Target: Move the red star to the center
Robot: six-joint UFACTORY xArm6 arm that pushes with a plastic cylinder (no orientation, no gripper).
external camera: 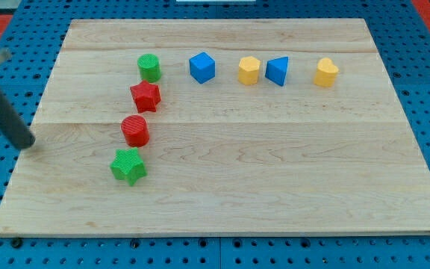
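The red star (145, 96) lies on the wooden board (275, 164) in the upper left part, just below the green cylinder (149, 68) and above the red cylinder (135, 130). A green star (128, 166) lies below the red cylinder. My tip (27, 143) is at the board's left edge, well left of the red cylinder and lower left of the red star, touching no block. The dark rod slants up to the view's left.
Along the top of the board stand a blue cube (201, 66), a yellow block (248, 70), a blue triangular block (277, 71) and a yellow heart-like block (325, 72). Blue pegboard surrounds the board.
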